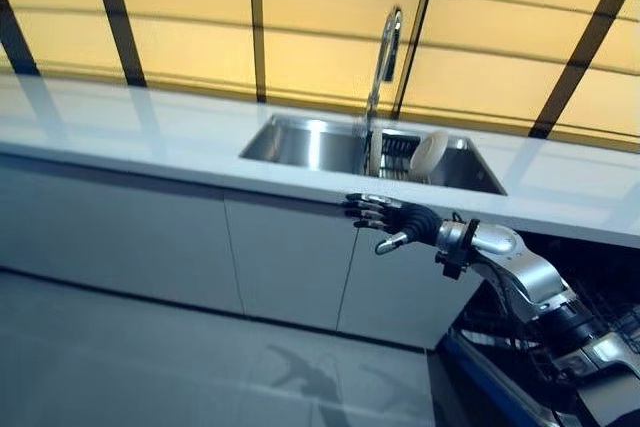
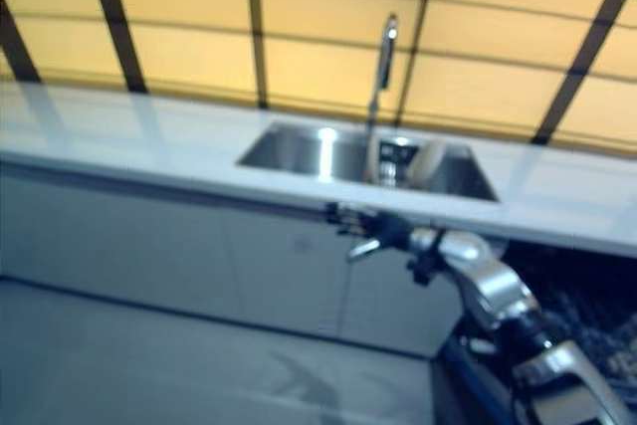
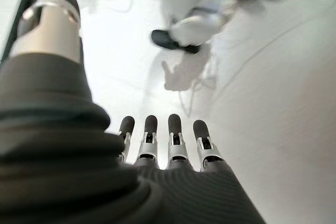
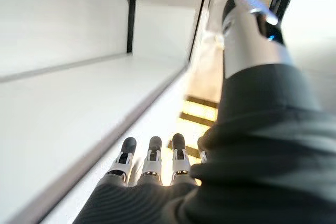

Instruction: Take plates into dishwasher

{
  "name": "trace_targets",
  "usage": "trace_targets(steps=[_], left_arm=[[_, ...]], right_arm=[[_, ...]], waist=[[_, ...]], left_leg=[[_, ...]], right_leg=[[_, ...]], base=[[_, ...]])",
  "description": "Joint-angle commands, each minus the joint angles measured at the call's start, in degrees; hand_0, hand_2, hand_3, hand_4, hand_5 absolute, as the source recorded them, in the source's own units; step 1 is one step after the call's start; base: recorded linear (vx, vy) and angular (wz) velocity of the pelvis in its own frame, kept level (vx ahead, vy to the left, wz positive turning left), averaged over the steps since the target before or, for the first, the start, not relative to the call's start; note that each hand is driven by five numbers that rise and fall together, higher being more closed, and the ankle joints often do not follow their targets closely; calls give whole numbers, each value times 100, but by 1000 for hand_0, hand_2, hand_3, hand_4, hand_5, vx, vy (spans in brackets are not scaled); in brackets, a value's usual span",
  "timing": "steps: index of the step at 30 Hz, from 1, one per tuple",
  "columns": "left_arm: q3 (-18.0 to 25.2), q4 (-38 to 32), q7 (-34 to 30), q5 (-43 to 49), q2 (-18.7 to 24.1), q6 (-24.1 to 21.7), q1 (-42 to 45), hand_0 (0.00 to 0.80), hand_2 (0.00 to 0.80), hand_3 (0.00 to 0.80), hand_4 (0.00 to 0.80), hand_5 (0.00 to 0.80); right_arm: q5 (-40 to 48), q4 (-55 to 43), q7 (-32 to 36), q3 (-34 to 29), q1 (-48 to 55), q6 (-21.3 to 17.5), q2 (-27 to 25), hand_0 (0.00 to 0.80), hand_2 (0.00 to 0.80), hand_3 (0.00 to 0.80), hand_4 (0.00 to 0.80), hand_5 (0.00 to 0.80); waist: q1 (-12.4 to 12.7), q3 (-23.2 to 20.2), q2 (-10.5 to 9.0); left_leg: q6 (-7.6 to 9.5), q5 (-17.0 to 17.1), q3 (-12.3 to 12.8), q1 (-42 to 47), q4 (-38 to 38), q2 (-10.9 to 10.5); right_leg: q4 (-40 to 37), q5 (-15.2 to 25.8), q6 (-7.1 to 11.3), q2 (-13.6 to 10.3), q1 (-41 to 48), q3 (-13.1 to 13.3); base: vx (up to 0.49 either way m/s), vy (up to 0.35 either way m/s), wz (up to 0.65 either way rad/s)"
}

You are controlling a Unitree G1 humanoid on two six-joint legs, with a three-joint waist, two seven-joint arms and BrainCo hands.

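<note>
A white plate [image 1: 428,153] stands on edge in a dark rack [image 1: 396,154] in the right half of the steel sink [image 1: 290,142]. My right hand [image 1: 395,220] reaches out in front of the counter's front edge, just below the plate, with fingers spread, thumb down and nothing held. The right wrist view shows the same right hand [image 4: 152,182] with straight fingers under the counter edge. My left hand [image 3: 157,156] appears only in the left wrist view, fingers straight over the pale floor and empty.
A tall curved faucet [image 1: 385,52] rises from the sink's back edge. The white counter [image 1: 120,122] runs left over grey cabinet doors [image 1: 280,257]. An open dishwasher [image 1: 600,297] with dark racks sits at the lower right, under my right arm.
</note>
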Motion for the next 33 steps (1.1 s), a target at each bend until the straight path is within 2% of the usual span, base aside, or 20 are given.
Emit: trace_targets(steps=[1,2,3,4,5,6,9,12,16,19,20,21,26,30,32,33], left_arm=[[-112,20,67,246,113,-25,-36,0,0,0,0,0],[-126,-6,140,126,72,31,-97,0,0,0,0,0],[-80,-1,170,12,16,110,-134,0,0,0,0,0],[-53,14,156,3,4,122,-139,0,0,0,0,0],[64,113,155,42,-5,136,-154,0,0,0,0,0],[162,175,193,-28,-4,171,-152,0,0,0,0,0],[319,253,77,-138,-103,267,-80,0,0,0,0,0],[259,320,166,-197,-295,163,-46,0,0,0,0,0],[256,373,199,-209,-378,75,24,0,0,0,0,0],[309,371,230,-249,-357,102,64,0,0,0,0,0],[314,377,232,-256,-346,103,68,0,0,0,0,0],[322,370,258,-308,-324,112,81,0,0,0,0,0],[326,350,296,-306,-299,119,62,0,0,0,0,0],[225,330,270,-236,-309,92,44,0,0,0,0,0],[172,320,263,-200,-293,97,9,0,0,0,0,0],[140,305,243,-213,-276,73,-8,0,0,0,0,0]], right_arm=[[427,23,-429,-570,-141,-140,-437,0,0,0,0,0],[524,48,-530,-667,-131,-178,-540,0,0,0,0,0],[517,177,-665,-690,-217,-244,-575,0,0,0,0,0],[506,233,-687,-685,-258,-265,-561,0,0,0,0,0],[509,411,-750,-681,-401,-267,-488,0,0,0,0,0],[552,484,-860,-690,-465,-194,-456,0,0,0,0,0],[346,591,-1141,-786,-337,-129,-390,0,0,0,0,0],[340,708,-1515,-1019,-136,-211,-325,0,0,0,0,0],[125,876,-2006,-1278,-55,-245,-244,0,0,0,0,0],[76,939,-2663,-1478,88,-111,-239,0,0,0,0,0],[20,962,-2750,-1513,110,-83,-244,0,0,0,0,0],[22,1088,-3218,-1616,177,-51,-278,0,0,0,0,0],[-162,1433,-4259,-1946,330,167,-364,0,0,0,0,0],[-273,1615,-4650,-2019,311,223,-400,0,0,0,0,0],[-158,1733,-4711,-1986,224,274,-393,0,0,0,0,0],[-148,1832,-4710,-1910,108,327,-345,0,0,0,0,0]], waist=[[-91,-72,-113],[-231,-74,-94],[-234,-78,-136],[-223,-77,-162],[-211,-102,-238],[-254,-154,-246],[-308,-253,-211],[-307,-329,-220],[-303,-315,-157],[-348,-266,-104],[-356,-259,-98],[-379,-223,-72],[-470,-136,-33],[-477,-99,-44],[-444,-88,-59],[-380,-73,-66]], left_leg=[[-358,-639,-617,668,159,85],[-365,-797,-843,896,169,165],[-379,-1005,-930,1036,232,222],[-373,-1066,-925,1050,264,230],[-360,-1206,-836,1063,375,284],[-431,-1229,-756,1151,394,377],[-656,-1113,-513,1420,87,625],[-776,-929,-314,1375,-189,696],[-876,-857,-203,1242,-212,728],[-912,-832,-107,1156,-212,741],[-913,-826,-99,1142,-212,741],[-913,-796,-65,1100,-212,737],[-871,-819,18,1093,-212,707],[-820,-859,31,1139,-212,650],[-796,-869,62,1148,-212,612],[-788,-876,157,1185,-212,596]], right_leg=[[-2559,2540,89,153,86,57],[-2849,2610,105,269,-125,194],[-2641,2532,42,316,-52,210],[-2579,2487,30,314,-3,216],[-2512,2321,18,281,190,205],[-2412,2237,2,310,276,274],[-2525,2103,1,343,579,235],[-2912,2021,-21,379,1021,194],[-2950,1903,12,332,1172,201],[-2946,1873,56,282,1176,216],[-2941,1874,60,278,1171,215],[-2928,1885,73,267,1150,209],[-2784,1896,112,228,999,240],[-2756,1985,165,192,902,242],[-2747,2024,189,165,872,151],[-2667,2025,204,116,837,-74]], base=[[415,-206,100],[218,-165,94],[221,-194,84],[160,-191,50],[186,-148,47],[255,-152,56],[204,-100,36],[122,-59,2],[39,-7,-27],[5,13,-13],[4,10,-32],[2,9,-33],[11,11,-18],[64,-10,-2],[72,-48,-9],[59,-68,-13]])
